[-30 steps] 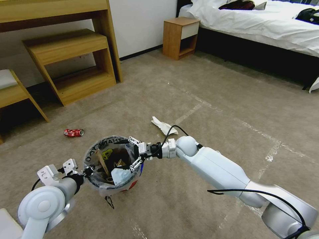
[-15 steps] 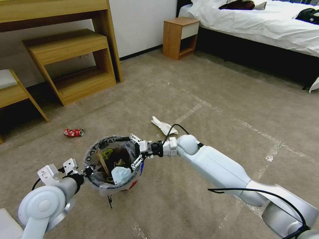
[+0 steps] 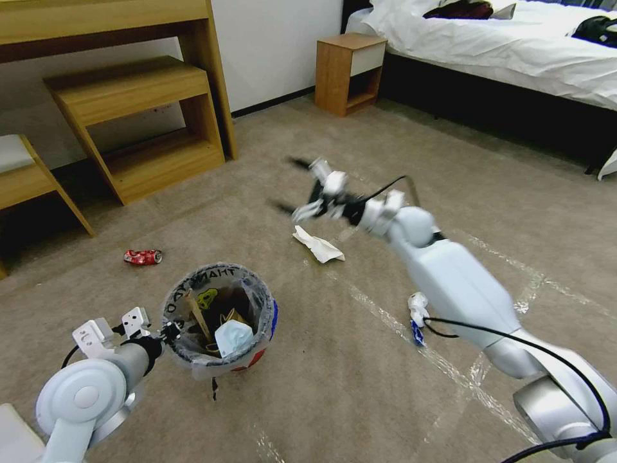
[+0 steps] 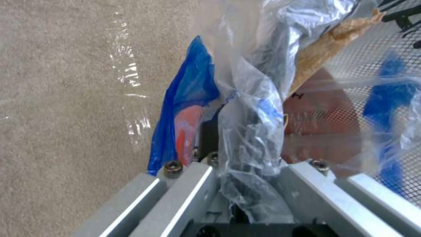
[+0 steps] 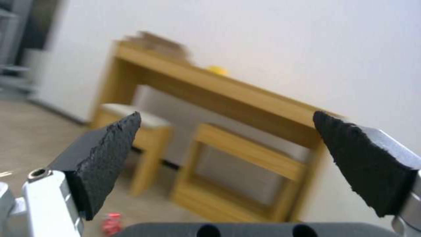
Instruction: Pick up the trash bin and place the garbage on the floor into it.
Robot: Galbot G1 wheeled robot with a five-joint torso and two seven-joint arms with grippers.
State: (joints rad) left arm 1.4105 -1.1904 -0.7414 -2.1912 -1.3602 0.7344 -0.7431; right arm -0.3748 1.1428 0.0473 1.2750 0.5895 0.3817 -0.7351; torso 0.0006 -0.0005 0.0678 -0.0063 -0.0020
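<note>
The trash bin (image 3: pixel 193 360), mesh with red and blue patches and a clear printed liner, hangs just above the floor (image 3: pixel 360 399). My left gripper (image 3: pixel 168 331) is shut on its near-left rim. The left wrist view shows that gripper (image 4: pixel 245 164) clamping the liner at the bin's rim (image 4: pixel 188 95). Inside the bin lie a pale blue mask (image 3: pixel 232 335), a wooden stick (image 3: pixel 196 312) and brown paper. My right gripper (image 3: pixel 286 184) is open and empty in the air, above and just left of the white crumpled paper (image 3: pixel 318 245); its pads (image 5: pixel 105 158) stand wide apart. A white-blue wad (image 3: pixel 418 310) and a crushed red can (image 3: pixel 143 257) lie on the carpet.
A wooden desk with a low shelf (image 3: pixel 135 122) and a stool (image 3: pixel 26 173) stand at the back left. A nightstand (image 3: pixel 349 71) and a bed (image 3: pixel 514 58) are at the back right. Shiny tape lines (image 3: pixel 450 366) cross the carpet.
My right gripper has come out of the bin's mouth and swung up and forward, still open. The white-blue wad under its arm now shows. The bin and left arm held still.
</note>
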